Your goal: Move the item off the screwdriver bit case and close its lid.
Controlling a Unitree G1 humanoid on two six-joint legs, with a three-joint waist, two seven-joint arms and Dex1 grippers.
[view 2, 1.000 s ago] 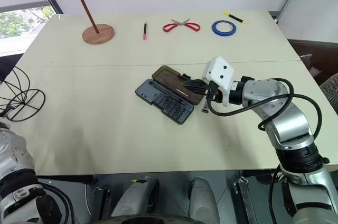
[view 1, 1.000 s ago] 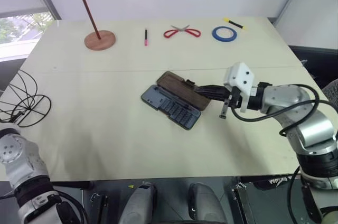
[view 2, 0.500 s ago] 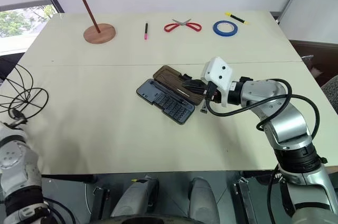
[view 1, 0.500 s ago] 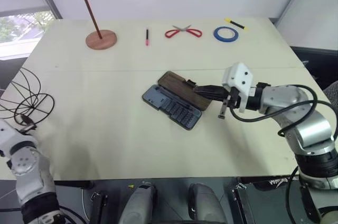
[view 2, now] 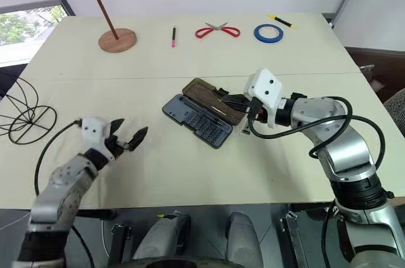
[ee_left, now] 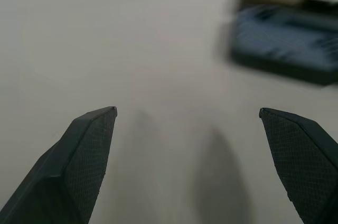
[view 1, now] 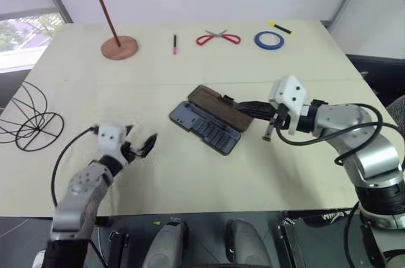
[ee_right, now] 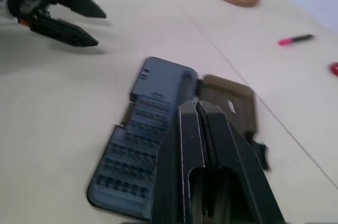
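The item, a black wire cage (view 1: 28, 116), rests at the table's left edge, well away from the screwdriver bit case (view 1: 204, 127). The case lies open mid-table, its brown lid (view 1: 218, 107) folded flat behind it. My left gripper (view 1: 140, 145) hovers open and empty between cage and case, pointing toward the case (ee_left: 285, 44). In the left wrist view its fingers (ee_left: 87, 150) stand wide apart. My right gripper (view 1: 237, 107) is shut, its tips over the lid's right end; the right wrist view shows its closed fingers (ee_right: 203, 109) above the lid (ee_right: 227, 102).
Along the far edge stand a reddish-brown stand (view 1: 118, 47), a pink pen (view 1: 174, 44), red scissors (view 1: 218, 38), a blue tape roll (view 1: 269, 40) and a yellow marker (view 1: 280, 27). Bare tabletop lies in front of the case.
My left gripper has opened, left the wire cage at the table's left edge and swung right toward the case. The right arm has stayed put.
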